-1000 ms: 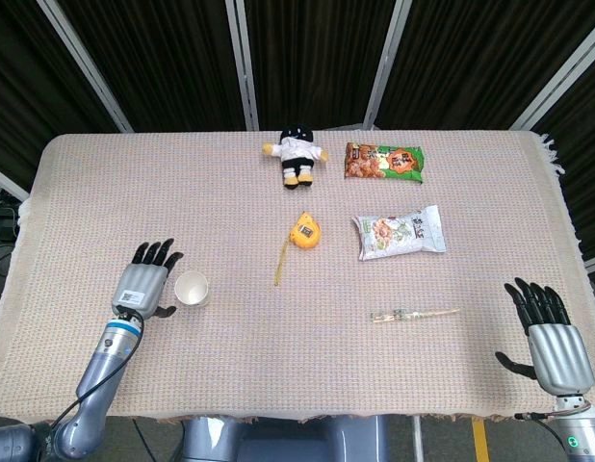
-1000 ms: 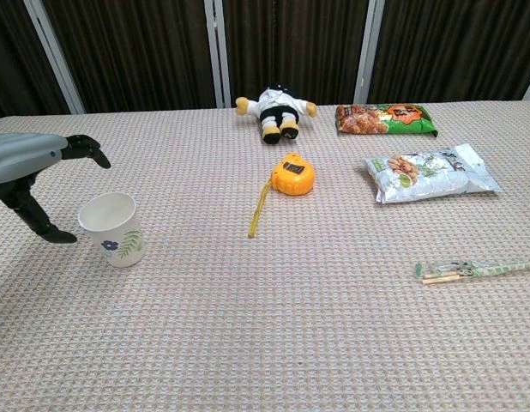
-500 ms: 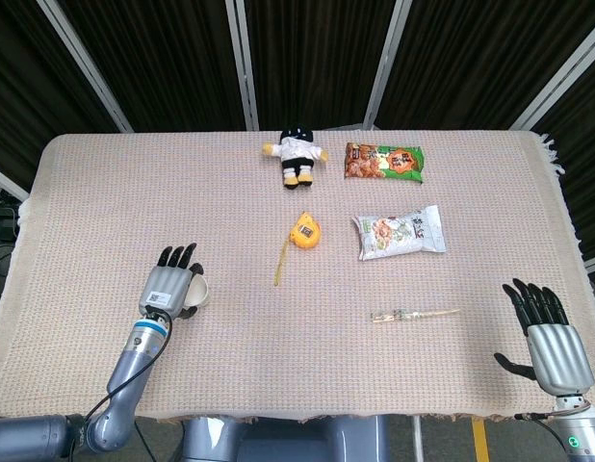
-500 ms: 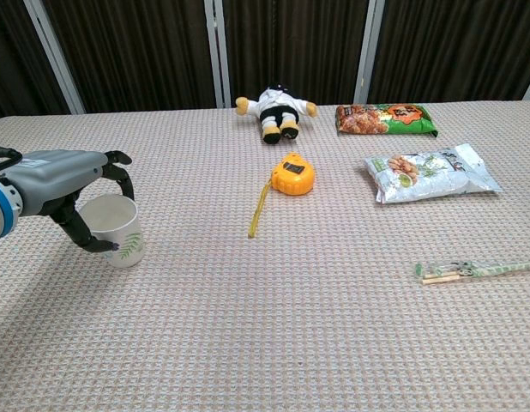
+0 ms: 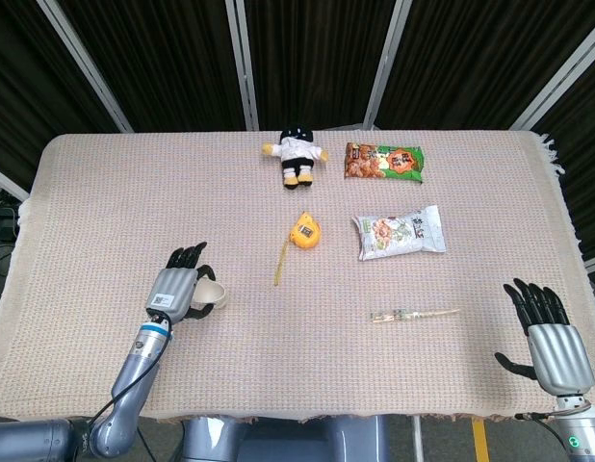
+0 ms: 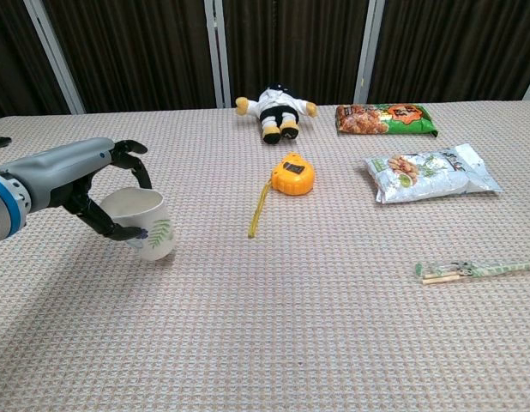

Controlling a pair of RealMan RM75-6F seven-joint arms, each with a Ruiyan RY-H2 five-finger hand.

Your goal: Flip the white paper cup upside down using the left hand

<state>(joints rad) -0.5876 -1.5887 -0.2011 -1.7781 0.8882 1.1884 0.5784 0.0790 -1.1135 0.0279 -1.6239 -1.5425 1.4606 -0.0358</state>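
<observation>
The white paper cup (image 6: 145, 223) sits near the bench's (image 5: 105, 192) left side, tilted, its mouth leaning toward the left hand (image 6: 111, 193), whose fingers wrap its rim and wall. Thin paper could crumple or slip free mid-turn if the grip shifts. The right hand (image 5: 550, 339) rests spread, far right.

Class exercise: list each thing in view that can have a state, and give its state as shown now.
white paper cup: tilted, mouth toward the left hand
left hand: grips the cup
right hand: open, holding nothing
tape measure: tape pulled out
snack bags: look unopened, lying flat
</observation>
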